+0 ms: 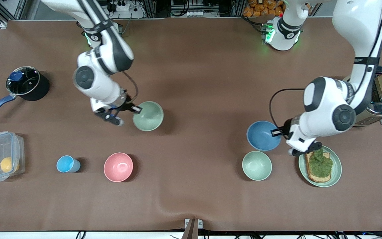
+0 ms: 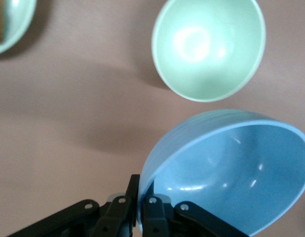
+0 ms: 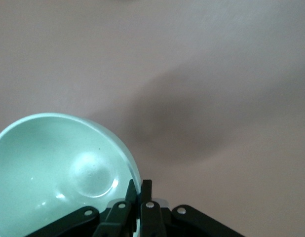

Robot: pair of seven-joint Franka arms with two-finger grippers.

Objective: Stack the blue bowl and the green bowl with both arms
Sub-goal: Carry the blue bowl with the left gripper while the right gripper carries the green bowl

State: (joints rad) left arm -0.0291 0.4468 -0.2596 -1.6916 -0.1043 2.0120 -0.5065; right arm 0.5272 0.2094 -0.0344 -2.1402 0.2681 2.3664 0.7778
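My left gripper (image 1: pixel 276 132) (image 2: pixel 141 186) is shut on the rim of the blue bowl (image 1: pixel 263 135) (image 2: pixel 231 173). It holds the bowl tilted well above the table, beside the plate. My right gripper (image 1: pixel 137 110) (image 3: pixel 140 187) is shut on the rim of the sage-green bowl (image 1: pixel 148 116) (image 3: pixel 54 173). That bowl is also tilted and raised, and casts a shadow on the brown table on the side away from the right arm.
A paler mint-green bowl (image 1: pixel 256 165) (image 2: pixel 209 49) sits nearer the front camera than the blue bowl. Beside it is a green plate (image 1: pixel 337 172) (image 2: pixel 14 24) with toast and lettuce. Also on the table are a pink bowl (image 1: pixel 118 167), light-blue cup (image 1: pixel 66 164), clear container (image 1: pixel 2 161), pot (image 1: pixel 27 83) and toaster (image 1: pixel 381 96).
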